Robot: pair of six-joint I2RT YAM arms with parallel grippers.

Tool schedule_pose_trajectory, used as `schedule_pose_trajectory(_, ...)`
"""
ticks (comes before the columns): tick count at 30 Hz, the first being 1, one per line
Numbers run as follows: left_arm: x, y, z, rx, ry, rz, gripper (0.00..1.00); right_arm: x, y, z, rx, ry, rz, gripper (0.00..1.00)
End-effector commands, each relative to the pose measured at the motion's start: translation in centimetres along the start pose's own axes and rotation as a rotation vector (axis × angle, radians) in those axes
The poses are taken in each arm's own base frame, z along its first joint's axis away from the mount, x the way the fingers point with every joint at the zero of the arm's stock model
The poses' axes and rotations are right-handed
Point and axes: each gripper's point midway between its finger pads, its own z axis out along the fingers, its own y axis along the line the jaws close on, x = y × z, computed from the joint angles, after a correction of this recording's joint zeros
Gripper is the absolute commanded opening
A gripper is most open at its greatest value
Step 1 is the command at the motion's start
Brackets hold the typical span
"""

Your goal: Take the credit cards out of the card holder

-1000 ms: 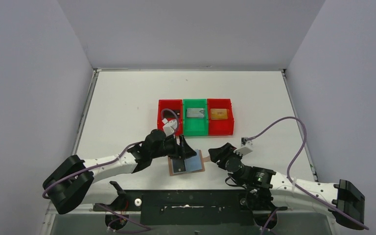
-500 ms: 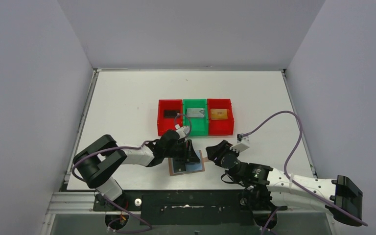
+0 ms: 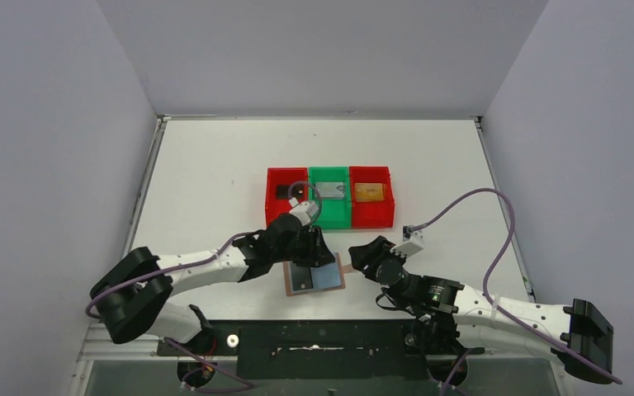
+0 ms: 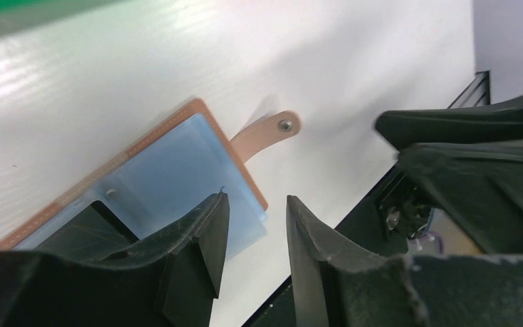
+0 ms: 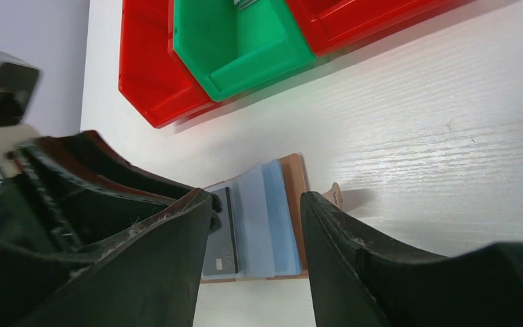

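Note:
The card holder (image 3: 328, 279) lies open near the table's front edge, tan leather with pale blue pockets (image 4: 163, 170) and a strap tab (image 4: 272, 129) pointing right. A dark credit card (image 5: 223, 238) sits in its left half. My left gripper (image 3: 317, 256) hangs over the holder's far edge, jaws a narrow gap apart with the holder's edge and table showing between them (image 4: 255, 197). My right gripper (image 3: 363, 259) is open just right of the strap tab, with the holder in view between its fingers (image 5: 255, 197). Black (image 3: 283, 191), silver (image 3: 328, 190) and gold (image 3: 369, 192) cards lie in the bins.
Three bins stand in a row behind the holder: red (image 3: 274, 210), green (image 3: 330, 214), red (image 3: 373, 216). The two grippers are close together over the holder. The table's front edge and black mounting rail (image 3: 322, 338) run just below it.
My left gripper's jaws have narrowed while staying over the holder, and that arm's elbow has swung about. The black card in the left red bin now shows. The right gripper barely shifted.

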Motion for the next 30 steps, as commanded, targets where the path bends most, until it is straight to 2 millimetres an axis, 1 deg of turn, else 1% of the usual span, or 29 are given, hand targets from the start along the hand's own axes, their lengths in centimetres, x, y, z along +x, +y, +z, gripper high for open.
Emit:
schedule_pose_trajectory(1,-3.5,-1.0,-2.5,-0.009,-0.142,0.048,0.37,-1.4,2.1,-0.2,-0.049,-0.039,-0.002,0.52)
schedule_pose_trajectory(3,-3.7,-0.4,-3.0,-0.029,-0.152,0.041,0.37,-1.4,2.9,-0.3,-0.073,-0.029,-0.012,0.52)
schedule_pose_trajectory(6,-3.8,1.2,-3.6,-0.083,-0.171,0.015,0.37,-1.2,4.2,-0.3,-0.115,-0.009,-0.041,0.52)
schedule_pose_trajectory(10,-3.7,3.4,-4.8,-0.148,-0.214,-0.049,0.37,-0.2,6.1,-0.1,-0.172,0.043,-0.1,0.51)
schedule_pose_trajectory(13,-3.5,5.5,-6.3,-0.214,-0.266,-0.113,0.37,0.8,6.7,0.6,-0.162,0.084,-0.13,0.49)
schedule_pose_trajectory(15,-2.9,6.9,-7.3,-0.242,-0.288,-0.152,0.37,1.5,7.0,1.1,-0.161,0.11,-0.141,0.48)
schedule_pose_trajectory(17,-2.7,7.6,-8.3,-0.248,-0.313,-0.176,0.39,2.1,7.1,1.5,-0.157,0.138,-0.153,0.48)
schedule_pose_trajectory(19,-2.7,8.4,-9.4,-0.267,-0.343,-0.2,0.42,2.7,7.1,2.1,-0.144,0.169,-0.163,0.5)
schedule_pose_trajectory(21,-2.7,9.2,-10.6,-0.301,-0.377,-0.222,0.46,2.9,7.6,2.5,-0.144,0.188,-0.177,0.59)
schedule_pose_trajectory(22,-2.8,9.6,-11.1,-0.313,-0.396,-0.231,0.47,3.2,8.0,2.6,-0.154,0.201,-0.186,0.61)
schedule_pose_trajectory(23,-2.9,9.8,-11.6,-0.318,-0.415,-0.238,0.48,3.4,8.3,2.8,-0.158,0.208,-0.19,0.63)
schedule_pose_trajectory(25,-3.2,9.7,-12.3,-0.302,-0.446,-0.245,0.51,4.0,8.5,3.2,-0.154,0.236,-0.173,0.72)
schedule_pose_trajectory(27,-3.2,9.4,-12.4,-0.276,-0.448,-0.247,0.52,5.0,8.7,3.6,-0.169,0.27,-0.165,0.73)
schedule_pose_trajectory(30,-2.7,8.3,-11.8,-0.208,-0.407,-0.236,0.52,6.8,8.7,4.2,-0.181,0.335,-0.132,0.69)
